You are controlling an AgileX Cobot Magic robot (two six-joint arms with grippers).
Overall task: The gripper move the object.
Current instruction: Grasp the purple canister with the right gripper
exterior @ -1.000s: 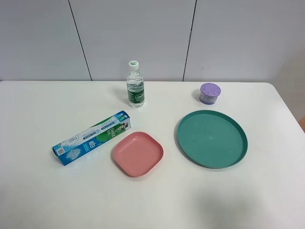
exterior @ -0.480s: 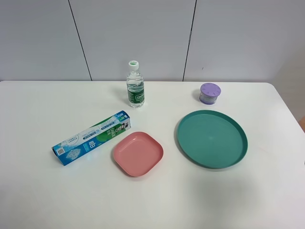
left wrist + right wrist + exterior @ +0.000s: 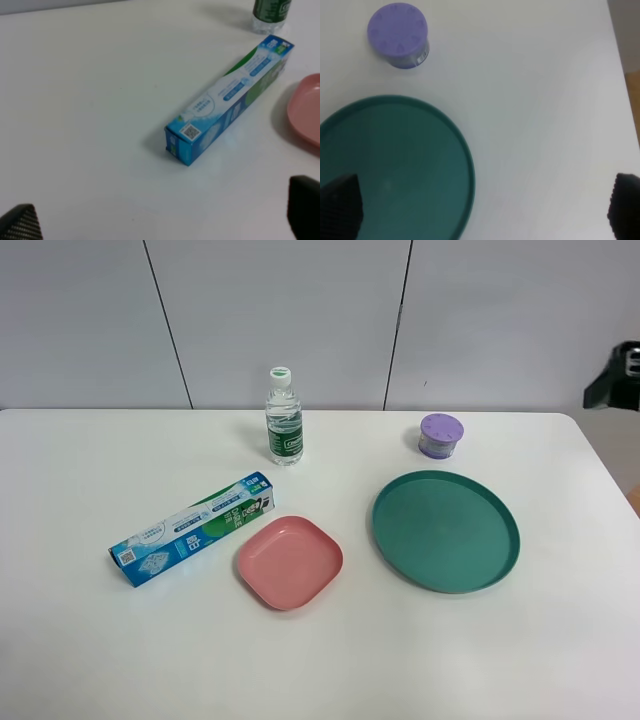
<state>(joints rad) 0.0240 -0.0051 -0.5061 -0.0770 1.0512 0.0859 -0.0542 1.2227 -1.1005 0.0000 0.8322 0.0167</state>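
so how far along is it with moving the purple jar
Nothing looks done yet: the purple-lidded jar stands untouched on the table, behind the teal plate. In hand: the right end effector is open and empty, apart from the jar, which its wrist view has in sight. Left to do: closing in, gripping the jar and moving it.

Bright, even light, soft shadows on the table (image 3: 80, 460), wrist views slightly blurred.

1. The worktop (image 3: 80, 640) looked smooth, matt white.
2. The jar (image 3: 441, 436) had a matt plastic lid and a translucent body.
3. The green plate (image 3: 445, 530) and pink plate (image 3: 290, 562) showed smooth plastic with a soft sheen.
4. The box (image 3: 192, 529) was glossy printed card.
5. The bottle (image 3: 284, 420) was clear plastic.
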